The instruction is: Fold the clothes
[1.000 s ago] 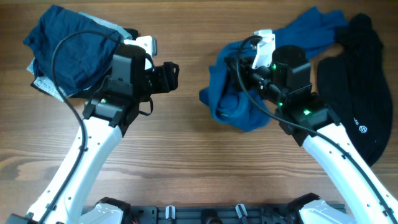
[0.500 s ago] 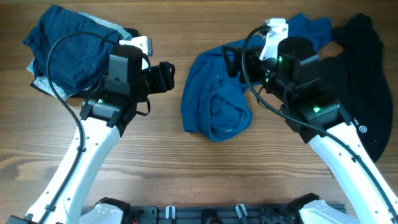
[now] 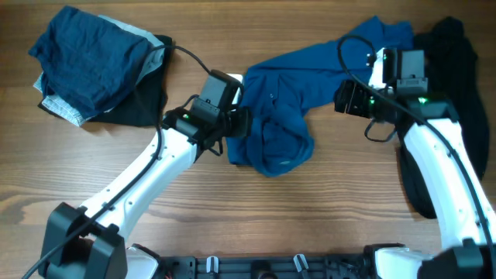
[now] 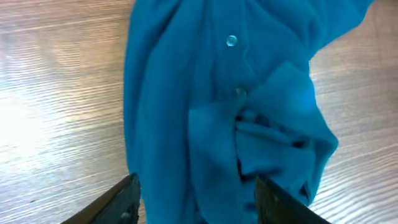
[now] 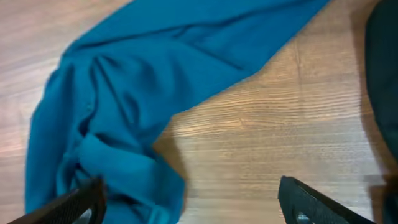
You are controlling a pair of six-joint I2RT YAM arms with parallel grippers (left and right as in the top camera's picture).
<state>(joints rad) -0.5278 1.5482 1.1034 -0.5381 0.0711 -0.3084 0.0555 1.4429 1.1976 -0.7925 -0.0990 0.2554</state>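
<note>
A wooden table (image 3: 232, 201) is carrying everything: the blue shirt (image 3: 283, 128) is lying rumpled at its middle with one sleeve stretching up to the right. A dark-blue pile (image 3: 85, 58) is sitting at the far left corner, and a black garment (image 3: 457, 85) is lying along the right edge, partly hidden under the right arm. The left hand (image 4: 199, 208) is hovering spread open at the shirt's left edge, gripping nothing, and the right hand (image 5: 193, 208) is hanging spread open over bare wood beside the sleeve, equally empty, with only fingertips (image 4: 127, 199) showing in the wrist views.
</note>
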